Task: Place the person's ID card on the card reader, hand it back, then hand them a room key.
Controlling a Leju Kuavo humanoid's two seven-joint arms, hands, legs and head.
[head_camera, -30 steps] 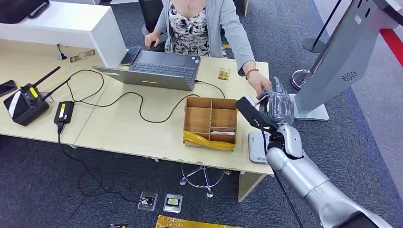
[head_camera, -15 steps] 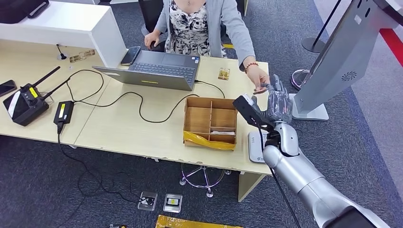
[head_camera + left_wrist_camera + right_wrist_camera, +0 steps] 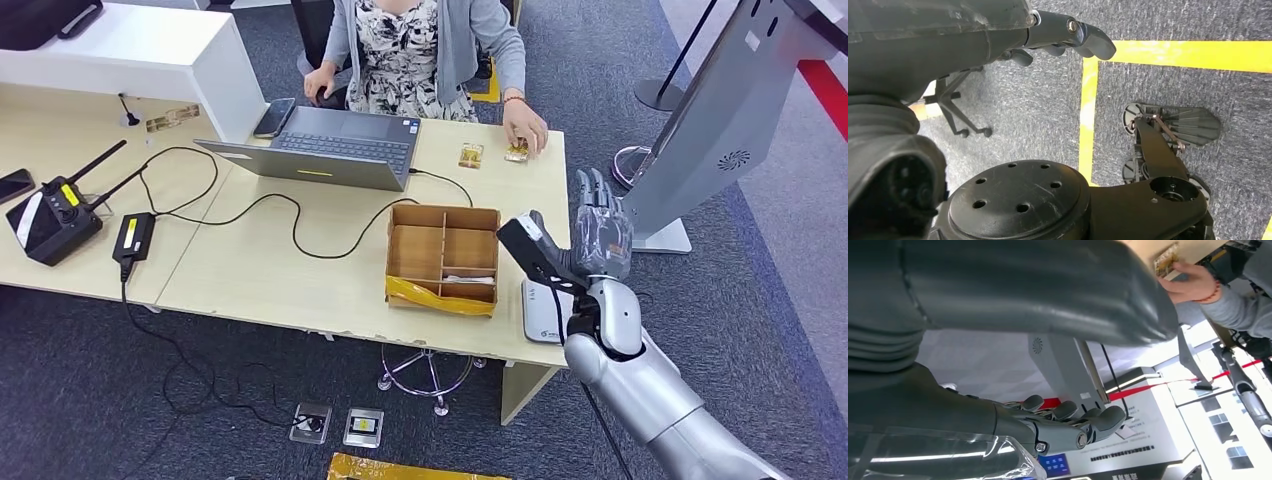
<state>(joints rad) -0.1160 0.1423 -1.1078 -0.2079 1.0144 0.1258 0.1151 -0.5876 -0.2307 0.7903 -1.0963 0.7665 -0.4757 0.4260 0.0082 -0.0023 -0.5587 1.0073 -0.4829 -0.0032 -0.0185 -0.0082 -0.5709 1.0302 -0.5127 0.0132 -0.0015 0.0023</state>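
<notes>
**A:** What sits nearest the robot?

**B:** Its right hand, raised at the near right corner of the bench, palm down, fingers spread apart and holding nothing. Just below it, on the bench's corner, lies the white card reader, partly hidden by the wrist.

**A:** And the left hand?

**B:** The left hand hangs over grey carpet with a yellow floor line; its fingers are open, holding nothing.

**A:** What lies beyond the reader?

**B:** A wooden divided box with yellow tape along its near wall, a pale item in one near compartment. Left of it a black cable runs across the bench to a power adapter and a black radio unit with antennas.

**A:** Where is the ID card?

**B:** At the far edge of the bench, under the fingertips of the person's hand: a small yellowish card, touching the bench. A second similar card lies just beside it, near the open laptop. Which of the two is the ID cannot be told.

**A:** And farthest back?

**B:** The seated person in a grey cardigan, the other hand by a phone.
</notes>
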